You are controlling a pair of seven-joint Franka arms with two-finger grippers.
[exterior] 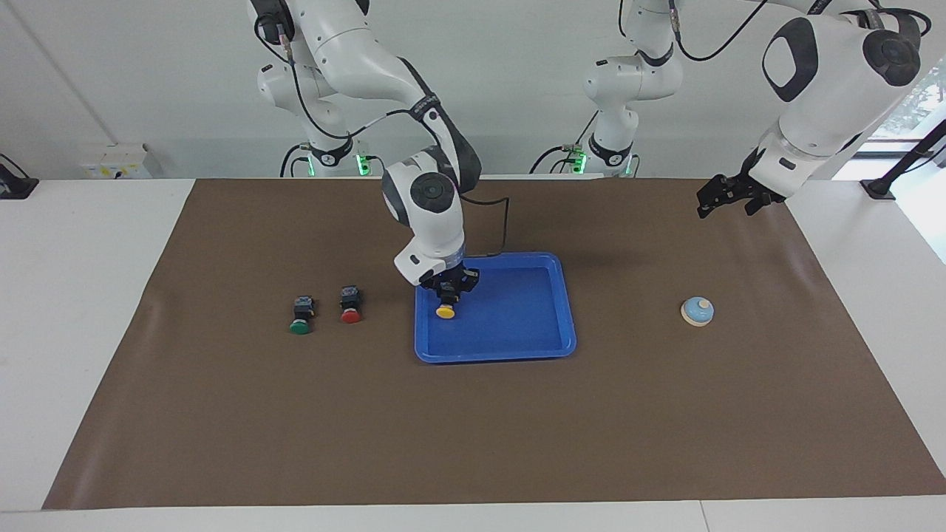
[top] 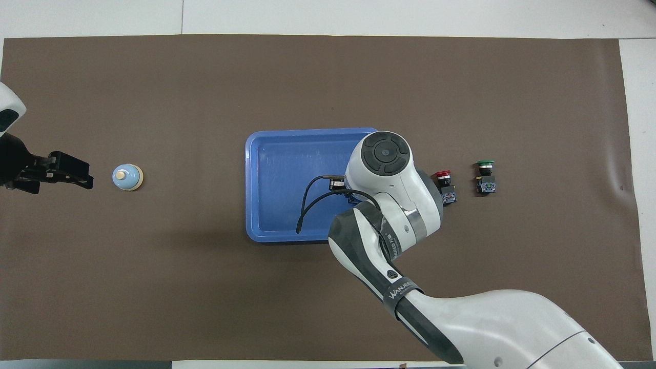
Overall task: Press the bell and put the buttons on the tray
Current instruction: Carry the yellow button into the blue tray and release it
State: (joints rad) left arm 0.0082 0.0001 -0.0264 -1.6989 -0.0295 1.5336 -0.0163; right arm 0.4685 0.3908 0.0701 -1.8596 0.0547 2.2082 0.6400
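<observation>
Bench [exterior: 473,443] under a brown mat, with the blue tray [exterior: 565,310] at its middle taken as landmark. Right pincer [exterior: 446,294]: clenched on the black body of the yellow button [exterior: 445,312], cap pointing away from the robots, held low over the tray's end nearest the right arm; whether the button already rests on the tray floor cannot be told. In the overhead view the arm's wrist hides pincer and yellow button alike. Red button [exterior: 350,304] and green button [exterior: 300,316]: lying on the mat beside the tray toward the right arm's end, the red one nearer the tray, the green one next, the two apart from each other. Bell [exterior: 697,311]: upright on the mat, well apart from the tray toward the left arm's end, knob up. Left pincer [exterior: 728,198]: released, jaws apart, empty, waiting in the air near the bell. Handling, by judgement: the buttons look light, rigid and sturdy; the blocky black body gives flat faces for a grip, whereas the round cap would likely slip. The bell wants a downward push on its knob, not a grip; being small, it may skid if struck off-centre.
</observation>
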